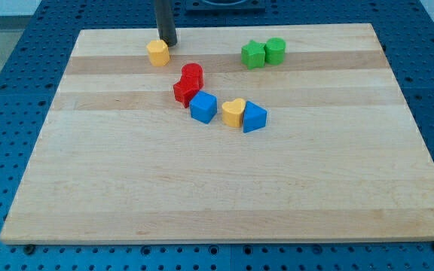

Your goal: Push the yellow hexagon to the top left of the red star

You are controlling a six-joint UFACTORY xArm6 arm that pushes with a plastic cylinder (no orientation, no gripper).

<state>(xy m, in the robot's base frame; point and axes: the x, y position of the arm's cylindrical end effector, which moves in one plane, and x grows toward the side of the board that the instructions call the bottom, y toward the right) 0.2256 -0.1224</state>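
The yellow hexagon (pixel 157 53) lies near the board's top edge, left of centre. My tip (pixel 168 43) stands just above and to the right of it, touching or nearly touching it. The red star (pixel 184 91) lies below and to the right of the hexagon, with a red cylinder-like block (pixel 193 75) touching its upper right side. The hexagon sits up and to the left of both red blocks, apart from them.
A blue cube (pixel 203 107) touches the red star's lower right. A yellow heart (pixel 233 111) and a blue triangular block (pixel 253 117) sit together right of it. A green star (pixel 253 54) and green cylinder (pixel 275 50) stand at the top right. The wooden board (pixel 224 188) rests on a blue pegboard.
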